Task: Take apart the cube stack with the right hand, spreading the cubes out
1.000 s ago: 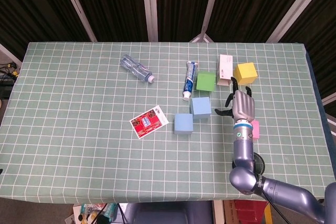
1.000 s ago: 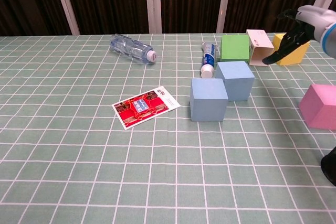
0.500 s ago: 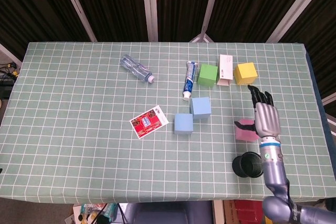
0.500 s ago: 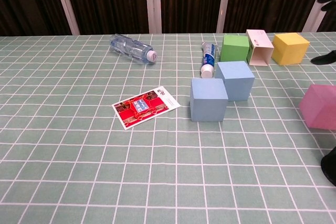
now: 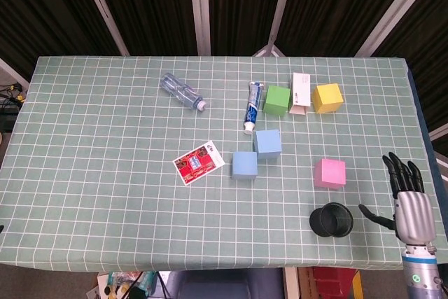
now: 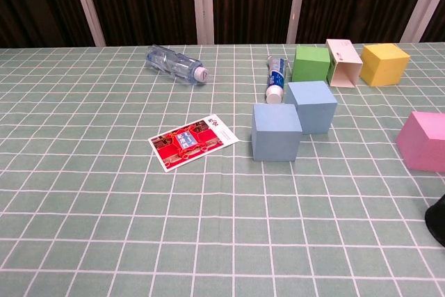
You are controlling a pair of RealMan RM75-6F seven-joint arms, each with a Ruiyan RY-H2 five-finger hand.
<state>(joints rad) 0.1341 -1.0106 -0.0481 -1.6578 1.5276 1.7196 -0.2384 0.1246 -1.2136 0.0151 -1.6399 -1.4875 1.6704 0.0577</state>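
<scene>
Right hand [image 5: 409, 201] has drawn back from the cubes to the near right corner of the table [image 5: 84, 194], fingers spread and holding nothing, well clear of the pink cube [image 5: 330, 173] it hovered beside half a second ago. No stack is left: the pink cube sits alone on the table, up from the black cup [image 5: 332, 220]; two blue cubes [image 5: 255, 153] lie to the pink cube's left, and the green cube [image 5: 277, 99] and yellow cube [image 5: 327, 97] further back. I judge the spreading done, the hand retiring. Left hand is out of sight.
</scene>
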